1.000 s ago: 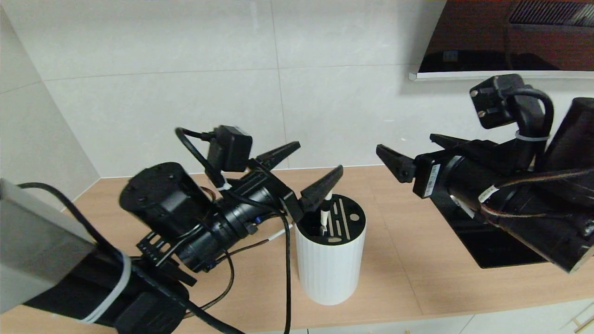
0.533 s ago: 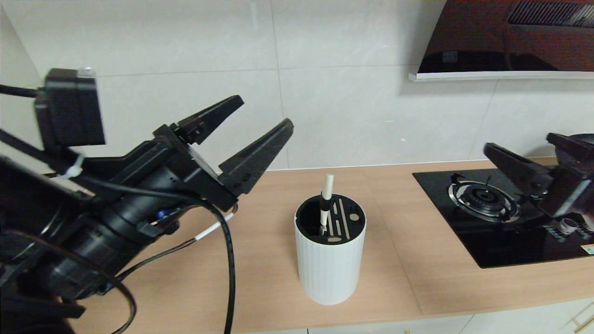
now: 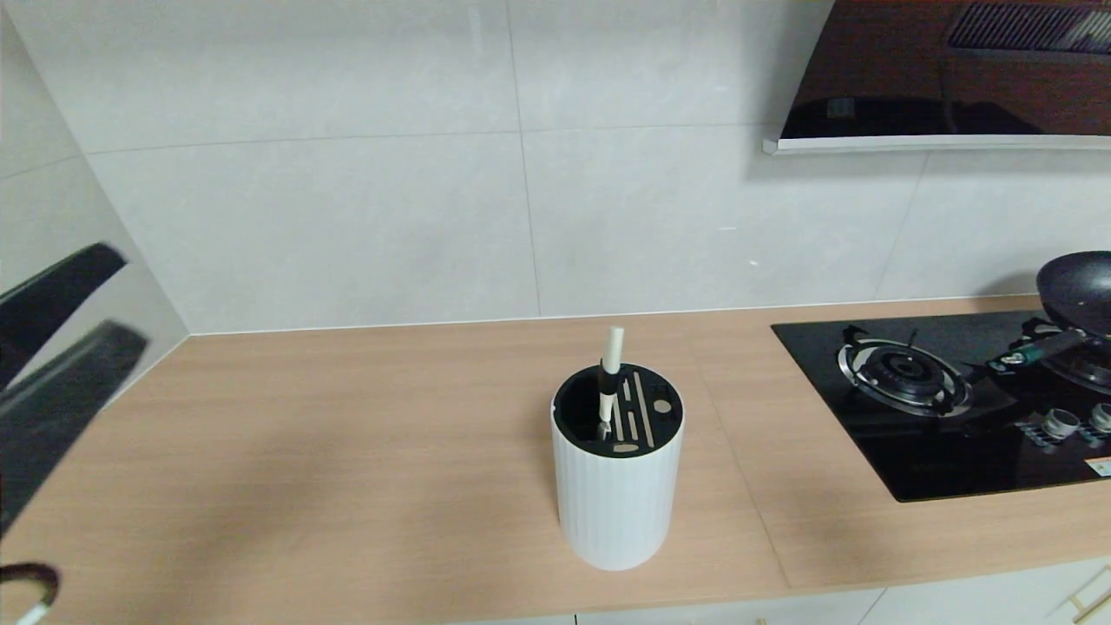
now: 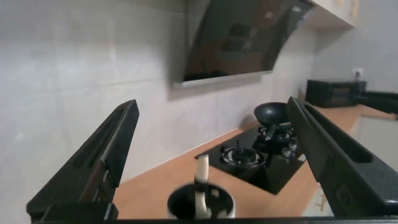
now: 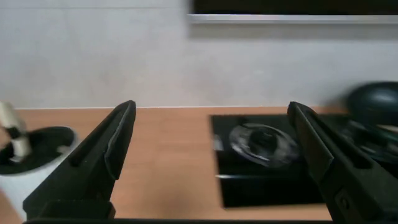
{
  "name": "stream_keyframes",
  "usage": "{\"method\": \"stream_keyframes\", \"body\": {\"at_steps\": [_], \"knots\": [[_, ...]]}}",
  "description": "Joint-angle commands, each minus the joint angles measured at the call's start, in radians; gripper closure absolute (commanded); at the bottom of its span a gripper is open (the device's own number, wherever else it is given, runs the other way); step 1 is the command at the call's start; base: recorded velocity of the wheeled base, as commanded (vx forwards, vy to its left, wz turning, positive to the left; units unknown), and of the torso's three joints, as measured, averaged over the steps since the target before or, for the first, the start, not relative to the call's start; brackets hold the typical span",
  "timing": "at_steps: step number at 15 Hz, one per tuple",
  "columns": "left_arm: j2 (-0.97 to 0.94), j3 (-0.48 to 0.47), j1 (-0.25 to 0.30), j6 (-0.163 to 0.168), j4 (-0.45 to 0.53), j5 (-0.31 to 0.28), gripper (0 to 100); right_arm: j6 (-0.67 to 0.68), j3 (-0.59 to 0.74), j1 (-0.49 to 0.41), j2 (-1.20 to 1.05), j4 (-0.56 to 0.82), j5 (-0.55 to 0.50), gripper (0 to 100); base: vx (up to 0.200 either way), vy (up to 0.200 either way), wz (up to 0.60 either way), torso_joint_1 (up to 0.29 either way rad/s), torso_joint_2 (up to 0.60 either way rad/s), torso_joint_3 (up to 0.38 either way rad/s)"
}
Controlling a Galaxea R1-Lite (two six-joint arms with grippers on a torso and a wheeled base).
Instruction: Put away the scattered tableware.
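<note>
A light wooden countertop (image 3: pixel 347 434) runs the width of the head view, meeting pale grey wall tiles (image 3: pixel 347 217) along its far edge and on the corner wall at 9 o'clock. Just toward 5 o'clock of the counter's middle stands a white ribbed cylindrical holder (image 3: pixel 617 503) with a black slotted top. A white-handled utensil (image 3: pixel 612 360) with a black band sits upright in the round opening on the 9 o'clock side of that top, its handle rising above the rim; which kind of utensil it is cannot be told. At 3 o'clock of the holder, well apart from it, a black glass gas hob (image 3: pixel 937 460) is set into the counter, with a ringed burner (image 3: pixel 903 369) and silver knobs (image 3: pixel 1059 423) along its near edge. A dark round pan (image 3: pixel 1076 291) rests on the hob's far burner at the 3 o'clock edge. A dark slanted range hood (image 3: pixel 955 78) hangs on the wall at 1 o'clock, above the hob. White cabinet fronts (image 3: pixel 955 603) show below the counter's front edge at 6 o'clock. The left gripper (image 4: pixel 211 107) has its jaws spread wide with nothing between them; two of its black fingers (image 3: pixel 52 299) show at 9 o'clock in the head view, far from the holder. The right gripper (image 5: pixel 211 106) is likewise spread wide and holds nothing, facing the wall above the counter. A black boxy appliance (image 4: pixel 333 92) stands on the counter beyond the hob.
</note>
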Motion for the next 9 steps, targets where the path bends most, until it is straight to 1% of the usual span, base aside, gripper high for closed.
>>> {"method": "stream_keyframes", "body": {"at_steps": [1,2,3,4,5,6,7,8,9], "knots": [[-0.590,0.022,0.184,-0.071,0.502,-0.092,0,-0.004,-0.004,-0.125,-0.369,0.278,0.004,0,0.000,0.000,0.00,0.000,0.00,0.000],[-0.679,0.019,0.239,-0.079,0.615,-0.149,0,-0.004,-0.015,-0.131,-0.406,0.327,0.004,0,0.000,0.000,0.00,0.000,0.00,0.000],[-0.713,0.019,0.258,-0.080,0.658,-0.175,0,-0.003,-0.015,-0.132,-0.409,0.336,-0.002,0,0.000,0.000,0.00,0.000,0.00,0.000],[-0.780,0.022,0.307,-0.080,0.741,-0.201,0,-0.001,-0.012,-0.140,-0.409,0.336,-0.005,0,0.000,0.000,0.00,0.000,0.00,0.000],[-0.811,0.053,0.342,-0.072,0.749,-0.190,0,-0.003,-0.013,-0.177,-0.407,0.340,0.009,0,0.000,0.000,0.00,0.000,0.00,0.000],[-0.813,0.110,0.388,-0.048,0.684,-0.149,0,-0.004,-0.004,-0.224,-0.409,0.345,0.047,0,0.000,0.000,0.00,0.000,0.00,0.000],[-0.836,0.137,0.425,-0.046,0.649,-0.141,0,-0.003,0.011,-0.252,-0.415,0.345,0.076,0,0.000,0.000,0.00,0.000,0.00,0.000],[-0.901,0.194,0.460,-0.029,0.664,-0.143,0,-0.003,0.062,-0.313,-0.473,0.347,0.130,0,0.000,0.000,0.00,0.000,0.00,0.000],[-0.901,0.252,0.460,0.017,0.647,-0.118,0,-0.003,0.117,-0.324,-0.508,0.347,0.173,0,0.000,0.000,0.00,0.000,0.00,0.000]]}}
